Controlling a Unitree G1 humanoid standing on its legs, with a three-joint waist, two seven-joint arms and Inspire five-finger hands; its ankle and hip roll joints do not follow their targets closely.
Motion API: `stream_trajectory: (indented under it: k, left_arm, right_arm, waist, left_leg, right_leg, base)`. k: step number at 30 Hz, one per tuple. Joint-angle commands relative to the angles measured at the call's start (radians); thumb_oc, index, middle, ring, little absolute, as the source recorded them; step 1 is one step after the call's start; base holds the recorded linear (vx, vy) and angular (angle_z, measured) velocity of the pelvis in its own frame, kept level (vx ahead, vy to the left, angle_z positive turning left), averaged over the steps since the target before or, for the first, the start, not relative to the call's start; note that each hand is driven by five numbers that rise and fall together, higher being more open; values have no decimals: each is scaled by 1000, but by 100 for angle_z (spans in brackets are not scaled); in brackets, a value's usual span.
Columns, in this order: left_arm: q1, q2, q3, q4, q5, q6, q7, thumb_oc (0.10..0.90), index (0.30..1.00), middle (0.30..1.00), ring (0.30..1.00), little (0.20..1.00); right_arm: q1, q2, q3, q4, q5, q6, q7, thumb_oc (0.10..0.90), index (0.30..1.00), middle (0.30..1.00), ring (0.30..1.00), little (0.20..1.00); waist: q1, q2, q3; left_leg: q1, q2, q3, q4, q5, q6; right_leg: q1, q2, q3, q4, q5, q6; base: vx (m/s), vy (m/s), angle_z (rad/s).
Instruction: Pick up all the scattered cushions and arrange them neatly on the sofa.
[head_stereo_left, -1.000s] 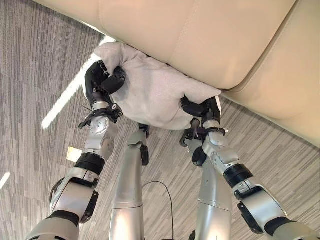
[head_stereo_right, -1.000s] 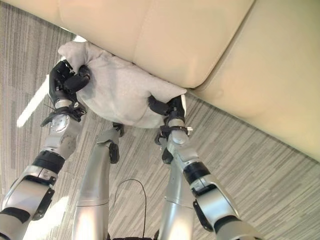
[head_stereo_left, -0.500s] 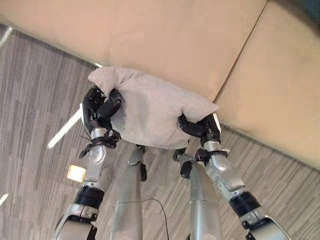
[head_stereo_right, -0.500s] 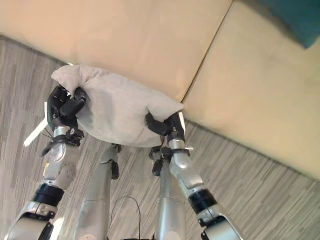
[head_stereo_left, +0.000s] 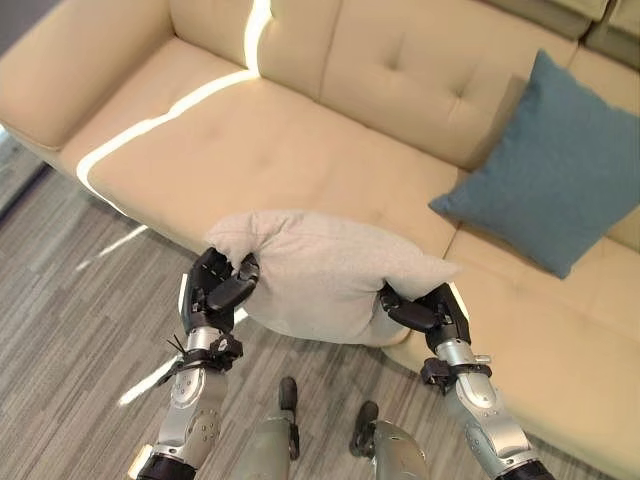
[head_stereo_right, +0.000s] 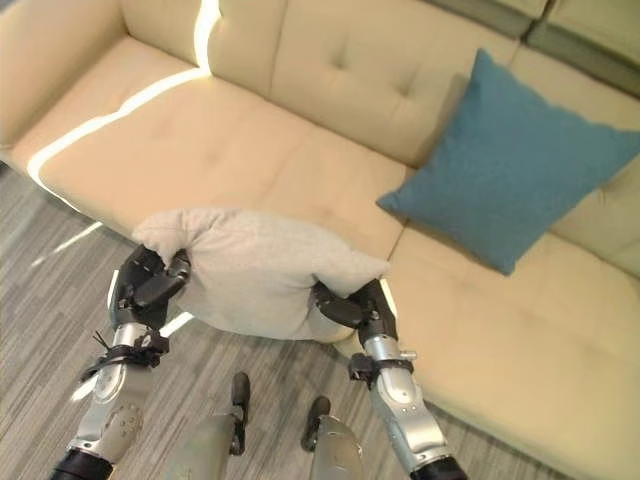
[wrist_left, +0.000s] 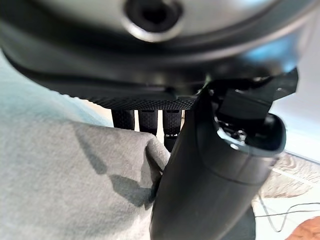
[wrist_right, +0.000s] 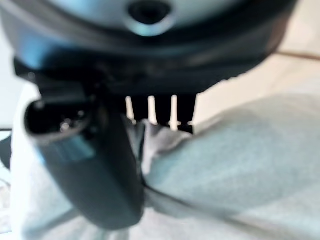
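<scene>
Left eye view: I hold a grey cushion (head_stereo_left: 325, 275) between my two hands, lifted off the floor (head_stereo_left: 80, 300) and hanging over the front edge of the sofa (head_stereo_left: 300, 150). My left hand (head_stereo_left: 215, 292) grips the cushion's left corner, thumb curled over the bunched cloth and fingers wrapped behind it. My right hand (head_stereo_left: 425, 310) clamps the right corner the same way, thumb on top and fingers beneath. The cushion sags a little between the two grips, its top edge ridged where the cloth is gathered.

In my left wrist view the thumb (wrist_left: 210, 170) presses down onto grey cloth (wrist_left: 65, 185) with the fingers (wrist_left: 145, 120) curled behind the fold. In my right wrist view the thumb (wrist_right: 95, 170) pinches the cloth (wrist_right: 235, 160) against the fingers (wrist_right: 160, 112).

The sofa is cream, with a tufted back and a stripe of sunlight across its left seat. A blue cushion (head_stereo_left: 545, 170) leans upright against the backrest on the right seat, well apart from the grey one. The floor in front is grey striped carpet.
</scene>
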Motion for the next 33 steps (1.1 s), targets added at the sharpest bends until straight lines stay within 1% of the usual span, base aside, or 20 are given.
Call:
stream_trajectory:
  k: [1,2,3,5,9,10,11,12,13,16,17,20,21,23,24,27,29,30,32,33]
  left_arm:
    - [-35,-26,-122,-141,89,-51,-143,400,300,300,300,300]
    - [-35,-34,-127,-133,85,-50,-145,400,300,300,300,300]
    - [-34,-34,-127,-133,85,-50,-145,400,300,300,300,300]
    - [-5,-40,-111,-138,77,-43,-148,400,300,300,300,300]
    - [35,-56,-96,-153,59,-35,-165,400,300,300,300,300]
    - [46,-63,-93,-152,50,-31,-171,400,300,300,300,300]
    - [51,-68,-90,-152,36,-28,-177,400,300,300,300,300]
    - [63,-65,-87,-145,16,-24,-182,400,300,300,300,300]
    - [63,-64,-86,-146,16,-24,-182,400,300,300,300,300]
    - [72,-41,-64,-139,21,-5,-177,400,300,300,300,300]
    - [70,-35,-52,-138,25,3,-176,400,300,300,300,300]
    - [64,-25,-7,-131,54,3,-164,400,300,300,300,300]
    - [64,-25,-7,-131,54,3,-164,400,300,300,300,300]
    - [80,-13,17,-140,76,8,-168,400,300,300,300,300]
    - [82,-9,20,-145,89,7,-166,400,300,300,300,300]
    - [88,-1,29,-153,92,0,-165,400,300,300,300,300]
    - [89,6,27,-158,90,0,-163,400,300,300,300,300]
    - [85,10,22,-155,95,1,-160,400,300,300,300,300]
    - [77,18,10,-154,107,2,-158,400,300,300,300,300]
    - [77,18,10,-154,107,2,-158,400,300,300,300,300]
  right_arm:
    - [-92,77,40,-119,11,-133,87,400,300,300,300,300]
    - [-95,72,36,-116,23,-133,90,400,300,300,300,300]
    - [-94,72,36,-115,24,-133,90,400,300,300,300,300]
    - [-92,71,31,-126,29,-136,87,400,300,300,300,300]
    - [-84,59,15,-147,21,-132,86,400,300,300,300,300]
    - [-77,54,6,-152,14,-131,83,400,300,300,300,300]
    - [-73,50,-6,-157,10,-130,80,400,300,300,300,300]
    - [-74,50,-15,-159,15,-127,68,400,300,300,300,300]
    - [-74,50,-14,-159,15,-127,68,400,300,300,300,300]
    - [-70,49,-33,-171,18,-126,57,400,300,300,300,300]
    - [-71,46,-47,-173,13,-125,47,400,300,300,300,300]
    - [-68,38,-86,-177,21,-127,35,400,300,300,300,300]
    - [-68,38,-86,-177,21,-127,35,400,300,300,300,300]
    - [-61,43,-102,-175,15,-125,42,400,300,300,300,300]
    - [-60,50,-104,-175,12,-125,44,400,300,300,300,300]
    - [-73,72,-89,-167,21,-123,54,400,300,300,300,300]
    - [-88,84,-70,-158,15,-115,62,400,300,300,300,300]
    - [-102,92,-58,-152,5,-111,67,400,300,300,300,300]
    - [-127,101,-45,-144,-7,-106,70,400,300,300,300,300]
    - [-127,101,-46,-143,-8,-106,70,400,300,300,300,300]
  waist:
    - [-16,-1,-148]
    - [-28,-17,-169]
    - [-29,-17,-167]
    - [-14,-36,-197]
    - [-15,-42,-217]
    - [-16,-44,-216]
    - [-25,-46,-211]
    - [-31,-46,-216]
    - [-30,-46,-216]
    - [-7,-54,-230]
    - [1,-60,-230]
    - [26,-69,-220]
    - [26,-69,-220]
    - [31,-62,-240]
    - [30,-66,-245]
    - [31,-88,-257]
    - [31,-100,-258]
    - [26,-105,-256]
    - [17,-98,-247]
    - [18,-96,-249]
  left_leg:
    - [78,-44,-74,-79,-6,-49]
    - [93,-66,-120,-104,7,-56]
    - [97,-66,-122,-105,8,-56]
    - [117,-78,-148,-132,13,-68]
    - [103,-82,-136,-105,-7,-77]
    - [93,-77,-109,-88,-11,-80]
    - [82,-59,-46,-62,-17,-87]
    - [68,-1,102,-52,-11,-78]
    - [67,0,104,-51,-12,-78]
    - [42,31,154,-91,37,-74]
    - [13,43,162,-97,65,-78]
    - [-90,68,197,-79,87,-87]
    - [-90,68,197,-79,87,-87]
    - [-55,78,187,-112,96,-82]
    - [-55,75,183,-96,99,-81]
    - [-29,59,194,-63,56,-59]
    - [-2,43,199,-45,24,-37]
    - [37,21,193,-40,-10,-13]
    - [71,12,184,-45,-27,9]
    - [68,15,185,-46,-25,8]
  right_leg:
    - [26,169,161,-185,115,36]
    - [58,207,238,-283,124,13]
    - [62,207,236,-286,125,13]
    - [140,185,176,-382,133,-1]
    - [176,171,124,-433,137,-9]
    - [183,164,104,-435,134,-12]
    - [197,154,75,-440,129,-10]
    - [203,139,27,-443,133,-5]
    - [202,139,28,-443,133,-5]
    - [223,141,-3,-448,125,0]
    - [239,141,-18,-455,116,-1]
    - [279,142,-30,-454,88,-7]
    - [279,142,-30,-454,88,-7]
    - [304,150,-31,-441,74,0]
    - [314,142,-23,-431,74,4]
    - [325,108,16,-382,86,19]
    - [312,86,51,-301,137,44]
    - [286,68,89,-201,191,66]
    - [231,62,123,-78,277,83]
    - [228,64,124,-80,280,83]
  base:
    - [178,-178,111]
    - [182,-179,126]
    - [136,-155,150]
    - [88,-165,118]
    - [28,-96,90]
    - [3,-60,69]
    - [-32,-7,106]
    - [-34,4,124]
    - [-15,31,120]
    - [36,12,56]
    - [64,32,37]
    - [152,75,35]
    - [336,147,27]
    - [281,134,4]
    - [273,169,-19]
    - [242,161,-19]
    - [288,262,-17]
    - [280,309,-10]
    - [190,236,-4]
    - [245,286,8]
